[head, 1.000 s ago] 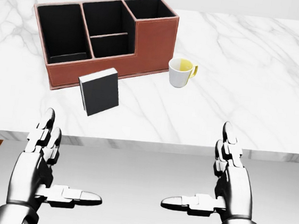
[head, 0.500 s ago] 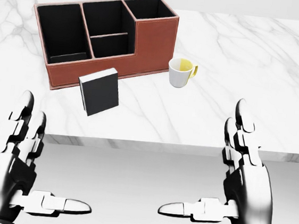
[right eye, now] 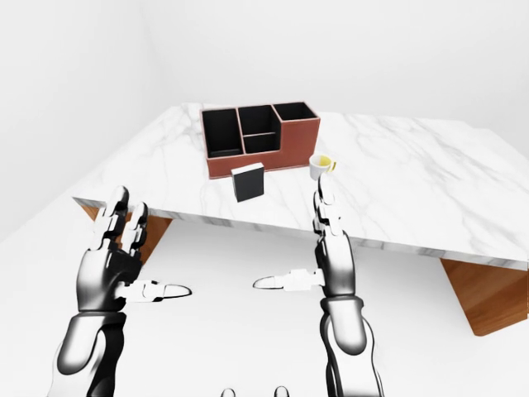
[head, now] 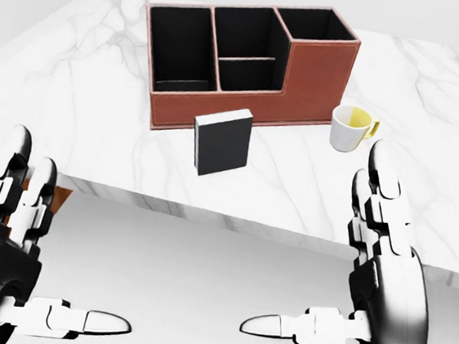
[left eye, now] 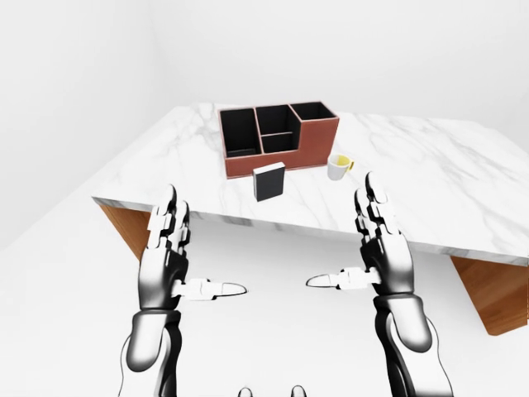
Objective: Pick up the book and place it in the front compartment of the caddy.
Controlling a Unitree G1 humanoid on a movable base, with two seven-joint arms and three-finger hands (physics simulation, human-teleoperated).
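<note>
Down at the bottom of the head view, both hands are spread wide w/ nothing in them. Left hand (head: 3,255) has its fingers straight up and thumb poking sideways toward the right one; right hand (head: 382,278) mirrors it, thumb pointing back at the left. Neither touches anything, they just hang below the marble table's (head: 81,99) near edge.

Left hand is partly cut off by the frame edge in the head view; the left-eye view shows it whole. Forearms run out of the bottom of every view.

Book (head: 223,142) stands upright on the table, dark cover facing the cam, up and between the two hands, a bit closer to the right one's side, well apart from both. Just past it is the brown caddy (head: 305,73) w/ black compartments. Something dark and flat seems to sit low in the left compartment, can't tell what tbh; the others look bare, as far as I can see in. White mug (head: 349,129), yellow inside, is right above the right hand's fingertips, beside the caddy.
</note>
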